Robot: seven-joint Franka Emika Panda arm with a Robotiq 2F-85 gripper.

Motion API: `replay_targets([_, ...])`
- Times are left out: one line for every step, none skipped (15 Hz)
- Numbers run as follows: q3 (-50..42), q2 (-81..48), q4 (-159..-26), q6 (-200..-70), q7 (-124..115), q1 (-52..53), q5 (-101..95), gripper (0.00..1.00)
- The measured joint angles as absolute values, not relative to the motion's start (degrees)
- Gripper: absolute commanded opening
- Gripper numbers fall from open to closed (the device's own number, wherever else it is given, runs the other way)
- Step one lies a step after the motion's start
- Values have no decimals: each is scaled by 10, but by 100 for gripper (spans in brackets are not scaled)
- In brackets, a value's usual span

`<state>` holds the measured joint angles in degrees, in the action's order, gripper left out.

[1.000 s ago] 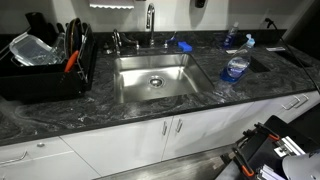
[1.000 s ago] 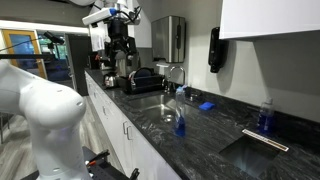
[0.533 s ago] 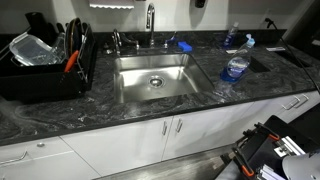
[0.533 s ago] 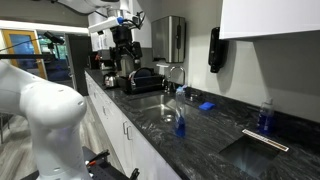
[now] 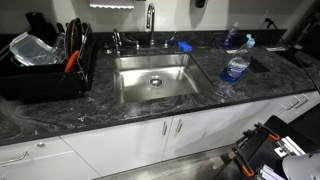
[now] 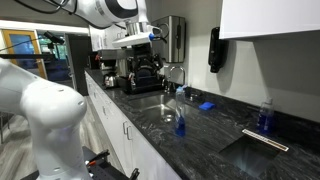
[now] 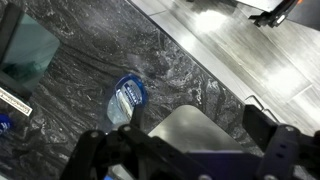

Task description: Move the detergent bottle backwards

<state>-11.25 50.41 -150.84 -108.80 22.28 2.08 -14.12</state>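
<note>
The two dark fingers point(image 7: 95, 155) are closest to the wrist camera. They are spread wide apart and hold nothing. Past them the detergent bottle point(image 7: 125, 98) stands on the dark swirly tabletop point(image 7: 90, 60), and the fingers do not touch it. In an exterior view the detergent bottle point(image 5: 234, 68) stands just beside the steel sink point(image 5: 135, 85), on the side away from the black dish rack point(image 5: 40, 65). Farther back on that same side of the sink stands another bluish bottle with a blue top point(image 5: 247, 42). A small bright-blue thing point(image 5: 184, 46) lies behind the sink's back corner. The tap point(image 5: 150, 20) rises behind the sink. In an exterior view the white robot arm point(image 6: 105, 10) hangs high up, on the near side of the sink.
</note>
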Motion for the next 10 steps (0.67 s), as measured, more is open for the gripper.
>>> replay_targets([-127, 498, -1509, -1103, 253, 22, -142, 100])
replay_targets([-141, 492, -1510, -1115, 285, 25, -142, 100])
replay_targets([-154, 486, -1509, -1126, 319, 30, -142, 100])
replay_targets([-167, 480, -1508, -1131, 352, 37, -142, 100])
replay_targets([-178, 475, -1505, -1131, 373, 43, -142, 100])
replay_targets([-184, 471, -1504, -1132, 383, 47, -142, 100])
replay_targets([-185, 469, -1503, -1132, 387, 49, -142, 100])
replay_targets([-185, 468, -1502, -1132, 388, 50, -142, 100])
replay_targets([-185, 468, -1502, -1132, 389, 51, -142, 100])
replay_targets([-185, 468, -1502, -1132, 389, 51, -140, 100])
